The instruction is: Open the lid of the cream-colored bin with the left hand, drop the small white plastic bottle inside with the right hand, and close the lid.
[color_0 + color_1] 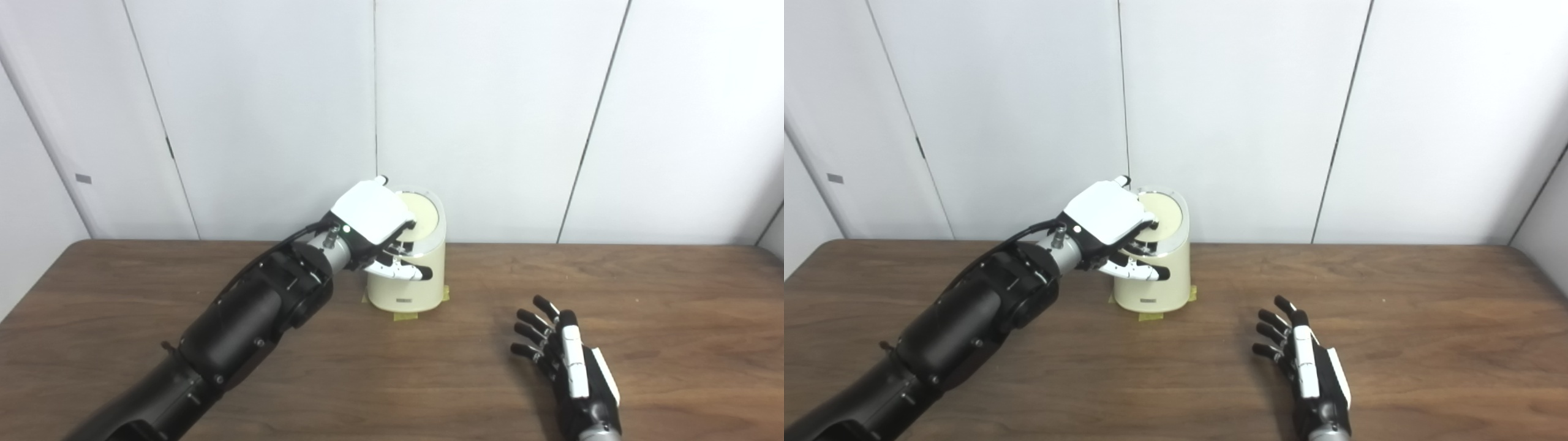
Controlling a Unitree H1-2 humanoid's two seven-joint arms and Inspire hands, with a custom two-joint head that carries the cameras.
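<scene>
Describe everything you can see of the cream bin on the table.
The bin is a small, rounded, cream tub, smooth like plastic, standing upright on the brown table near the wall. Its round lid lies flat in a pale rim, apparently closed. A small label sits low on its front, and yellowish tape shows at its base. The left hand rests over the lid's left edge, fingers curling down its front.

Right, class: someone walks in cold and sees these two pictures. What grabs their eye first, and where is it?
First, the cream bin at the back middle of the brown table, with the left hand resting over its lid. Then the right hand, empty with fingers spread, near the table's front right. No bottle shows.
</scene>
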